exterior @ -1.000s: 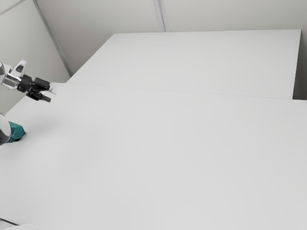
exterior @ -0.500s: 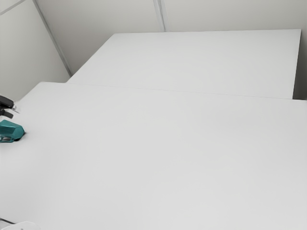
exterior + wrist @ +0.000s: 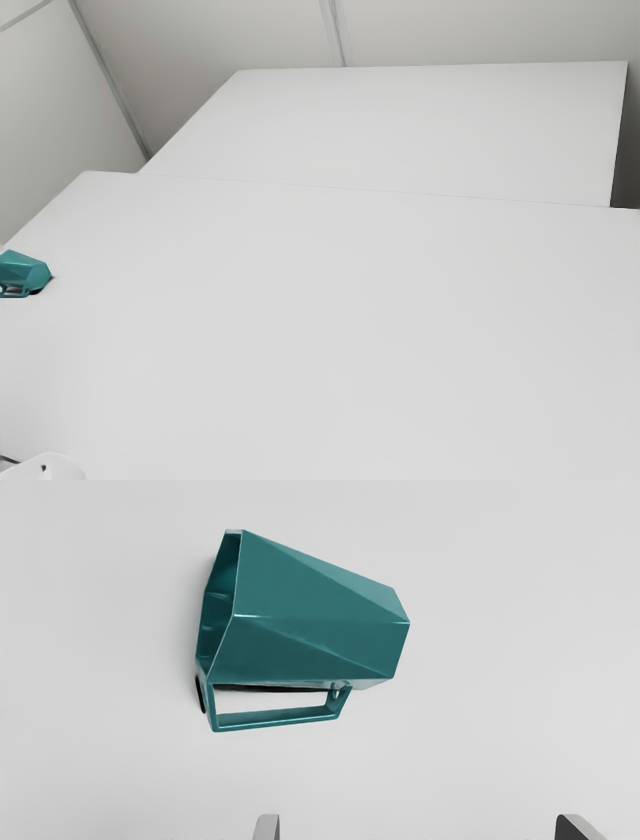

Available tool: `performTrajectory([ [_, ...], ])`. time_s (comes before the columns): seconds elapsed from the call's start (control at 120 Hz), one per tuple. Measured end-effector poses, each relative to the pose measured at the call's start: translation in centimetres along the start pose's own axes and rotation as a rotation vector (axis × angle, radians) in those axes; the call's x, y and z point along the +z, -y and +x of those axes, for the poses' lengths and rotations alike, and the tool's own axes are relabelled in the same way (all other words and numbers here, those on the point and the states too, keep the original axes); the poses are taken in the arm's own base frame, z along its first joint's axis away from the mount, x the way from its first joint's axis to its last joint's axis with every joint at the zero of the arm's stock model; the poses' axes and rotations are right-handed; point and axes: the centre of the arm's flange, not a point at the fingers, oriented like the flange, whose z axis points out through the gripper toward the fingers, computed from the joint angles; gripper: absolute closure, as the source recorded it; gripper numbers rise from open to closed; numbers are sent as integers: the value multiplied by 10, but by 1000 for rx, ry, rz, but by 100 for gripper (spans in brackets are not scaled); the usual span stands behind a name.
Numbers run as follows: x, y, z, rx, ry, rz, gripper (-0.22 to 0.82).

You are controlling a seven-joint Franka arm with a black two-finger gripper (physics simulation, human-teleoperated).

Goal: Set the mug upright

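A teal faceted mug (image 3: 24, 273) lies on its side at the exterior view's left edge, partly cut off by that edge. In the wrist view the same mug (image 3: 310, 625) shows its open mouth at one end, its closed base at the other, and its angular handle on the side toward my fingertips. My gripper (image 3: 417, 827) is open, its two fingers wide apart with nothing between them. It stands off from the mug, on the handle side, without touching it.
The mug rests on a large white table (image 3: 350, 320). Behind it stands another white surface (image 3: 400, 130), with pale walls beyond. A white rounded part (image 3: 48, 468) shows at the exterior view's lower left corner.
My gripper has moved toward the exterior view's left and out past its edge. The arm part that covered some of the mug has gone from there; the mug lies where it was.
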Motion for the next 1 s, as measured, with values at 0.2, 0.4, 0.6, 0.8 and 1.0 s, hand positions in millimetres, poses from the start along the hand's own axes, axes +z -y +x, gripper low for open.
performTrajectory([
  [0.2,17,22,-10,25,-68,-12,0],
  [0.4,41,34,1,58,-157,1,0],
  [0.6,64,41,13,78,-237,7,0],
  [0.8,97,40,29,95,-303,-17,0],
  [1.0,118,45,25,78,-322,-33,0],
])
